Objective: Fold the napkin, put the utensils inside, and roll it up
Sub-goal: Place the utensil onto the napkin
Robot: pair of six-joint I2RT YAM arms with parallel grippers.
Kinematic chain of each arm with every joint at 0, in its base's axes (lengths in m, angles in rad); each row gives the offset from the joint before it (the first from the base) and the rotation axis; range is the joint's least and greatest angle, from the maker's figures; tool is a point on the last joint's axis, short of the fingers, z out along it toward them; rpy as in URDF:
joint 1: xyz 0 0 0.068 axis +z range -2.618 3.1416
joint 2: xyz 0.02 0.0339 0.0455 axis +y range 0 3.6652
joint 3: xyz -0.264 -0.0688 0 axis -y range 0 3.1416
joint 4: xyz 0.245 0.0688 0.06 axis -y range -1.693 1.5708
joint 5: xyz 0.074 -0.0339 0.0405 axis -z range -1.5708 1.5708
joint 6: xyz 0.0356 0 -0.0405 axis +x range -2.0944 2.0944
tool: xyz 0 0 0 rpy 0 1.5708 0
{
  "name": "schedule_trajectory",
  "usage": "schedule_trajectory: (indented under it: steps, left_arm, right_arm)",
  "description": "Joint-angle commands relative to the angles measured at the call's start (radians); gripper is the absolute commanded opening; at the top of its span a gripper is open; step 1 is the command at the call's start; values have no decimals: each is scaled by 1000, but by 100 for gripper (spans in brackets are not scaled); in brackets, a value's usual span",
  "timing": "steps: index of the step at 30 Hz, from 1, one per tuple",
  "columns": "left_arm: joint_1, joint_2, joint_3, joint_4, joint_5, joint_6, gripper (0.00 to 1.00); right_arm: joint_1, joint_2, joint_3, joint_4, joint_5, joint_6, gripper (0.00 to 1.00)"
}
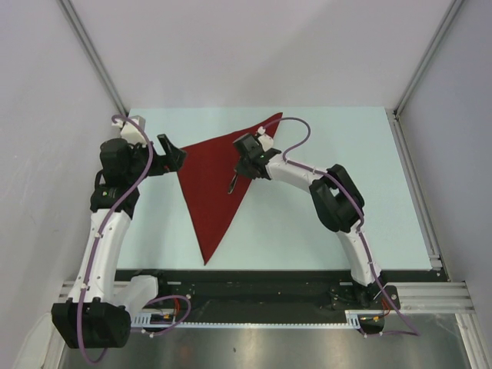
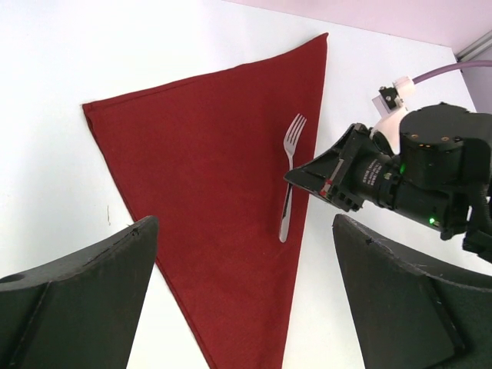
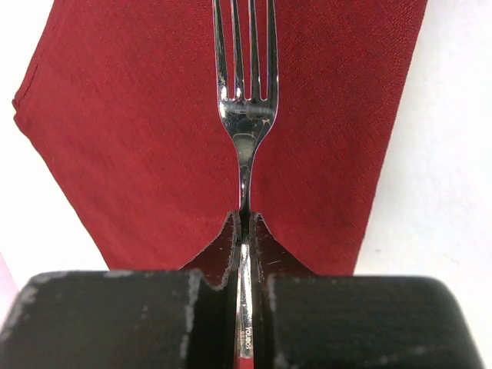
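right gripper pinches the fork by its handle, over the folded red napkin near its 3 o'clock edge; left gripper gapes empty at 9. best to lay the fork flat along that edge, then let go.

So from here my left claw is spread wide, one dark finger in the lower left corner of the frame and the other in the lower right. Between them lies the napkin, a dark red triangle flat on the white desk, with its long point running down to the bottom edge. The fork lies on it near the right-hand edge, tines toward the top. My right claw comes in from the right, its narrow tip right on the fork's handle.
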Motion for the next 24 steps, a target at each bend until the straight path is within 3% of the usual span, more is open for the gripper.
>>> schedule_trajectory:
  steps: [1, 22, 24]
  left_arm:
    - [-2, -31, -3, 34, 0, 1, 99]
    - [-2, -29, -5, 36, 6, -2, 100]
    - [0, -29, -5, 34, 6, -2, 99]
  right_arm:
    - [5, 39, 57, -11, 59, 59, 0]
    - [-10, 79, 62, -32, 70, 39, 0]
    - [-15, 76, 56, -15, 49, 32, 5]
